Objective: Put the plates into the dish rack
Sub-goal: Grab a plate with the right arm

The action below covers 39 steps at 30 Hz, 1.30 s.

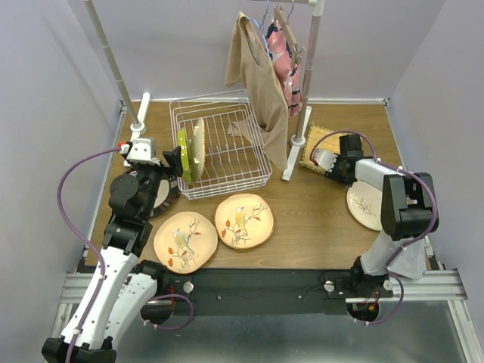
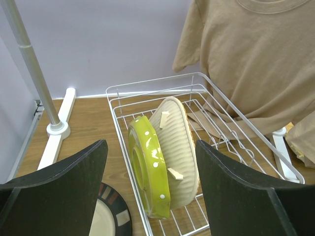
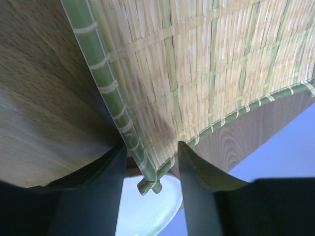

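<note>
Right wrist view: woven plate (image 3: 206, 73) corner lies straight ahead, inside my right hand (image 3: 151, 152) — fingers open, not clamped yet.

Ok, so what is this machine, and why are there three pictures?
It's two robot arms bolted to a table. The big picture looks down from above; the other two come from little cameras on each wrist. A white dish rack holds a lime plate and a ribbed cream plate. Two bird plates lie flat in front. The left fingers are open and hold nothing. The right fingers sit either side of the corner of a yellow woven plate; I can't tell if they pinch it yet.
</note>
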Each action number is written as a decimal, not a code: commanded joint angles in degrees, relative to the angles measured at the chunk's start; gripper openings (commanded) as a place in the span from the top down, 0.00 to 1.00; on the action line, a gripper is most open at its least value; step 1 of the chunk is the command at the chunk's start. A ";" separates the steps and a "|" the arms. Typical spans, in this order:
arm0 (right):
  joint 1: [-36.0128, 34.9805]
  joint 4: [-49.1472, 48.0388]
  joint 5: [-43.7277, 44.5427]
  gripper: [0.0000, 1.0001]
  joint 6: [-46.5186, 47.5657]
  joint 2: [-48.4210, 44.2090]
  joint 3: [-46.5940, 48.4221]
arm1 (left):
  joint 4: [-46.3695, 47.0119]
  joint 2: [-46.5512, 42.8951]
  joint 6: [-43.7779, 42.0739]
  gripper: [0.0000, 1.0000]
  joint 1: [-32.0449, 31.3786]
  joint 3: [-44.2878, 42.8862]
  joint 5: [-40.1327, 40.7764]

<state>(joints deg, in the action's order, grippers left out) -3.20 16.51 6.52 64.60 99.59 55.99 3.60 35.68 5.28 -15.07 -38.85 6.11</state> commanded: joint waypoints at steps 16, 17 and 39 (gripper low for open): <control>-0.23 -5.88 0.42 0.86 6.59 -2.99 -6.50 | 1.59 -0.17 -0.62 0.19 0.39 0.27 -1.71; -0.14 -6.05 0.16 0.87 6.59 -3.70 -6.42 | 1.68 -0.26 -0.36 0.19 0.39 0.35 -2.06; -0.14 -3.16 -6.70 0.99 4.22 -26.20 -8.61 | 14.24 9.93 31.17 0.19 0.13 -0.79 -33.96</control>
<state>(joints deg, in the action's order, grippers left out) -3.53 11.75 2.22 69.32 76.25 48.25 11.60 44.27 25.21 -15.05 -38.85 -17.54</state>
